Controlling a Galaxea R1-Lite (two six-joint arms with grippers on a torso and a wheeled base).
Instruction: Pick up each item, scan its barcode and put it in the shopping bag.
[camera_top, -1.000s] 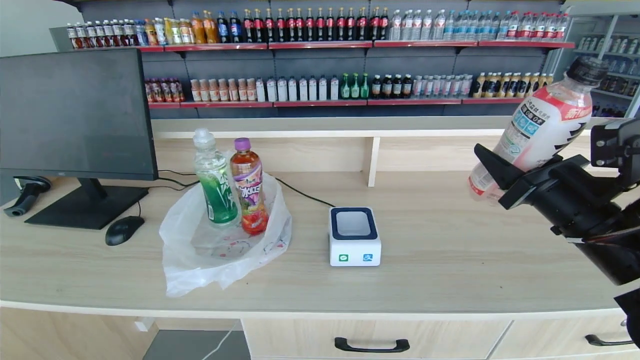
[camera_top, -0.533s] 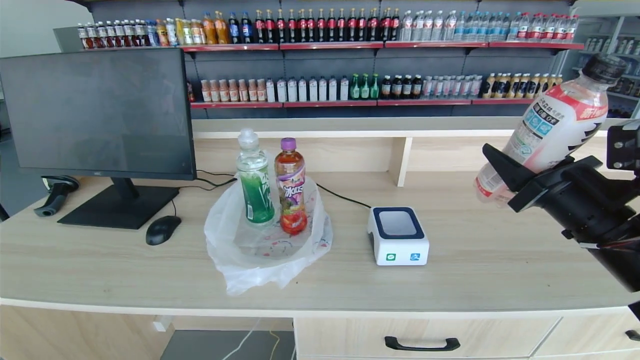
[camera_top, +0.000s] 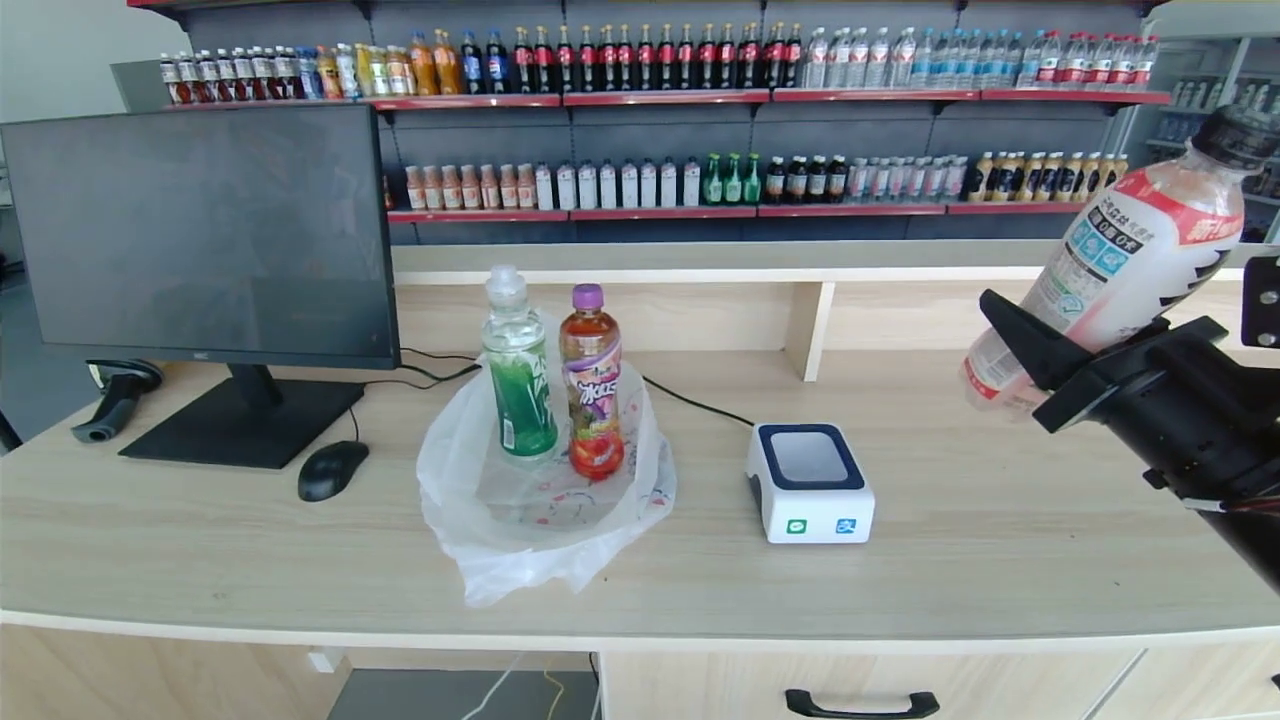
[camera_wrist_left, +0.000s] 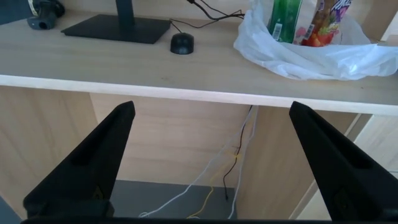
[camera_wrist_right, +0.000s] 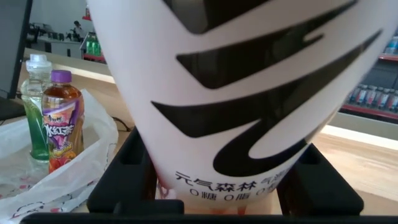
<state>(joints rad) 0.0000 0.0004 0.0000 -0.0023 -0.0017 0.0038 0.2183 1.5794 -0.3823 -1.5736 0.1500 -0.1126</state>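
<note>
Right gripper (camera_top: 1050, 345) clamps the tilted pink bottle (camera_top: 1120, 250); the scanner box (camera_top: 808, 480) sits between it and the shopping bag (camera_top: 520, 545); left gripper (camera_wrist_left: 211, 112) gapes wide.

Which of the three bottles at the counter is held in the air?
The pink-and-white bottle, tilted in the right claw; the green bottle and purple-capped bottle stand in the bag.

Bottle (camera_top: 1110, 260) seemingly nearer scanner (camera_top: 808, 482)
</note>
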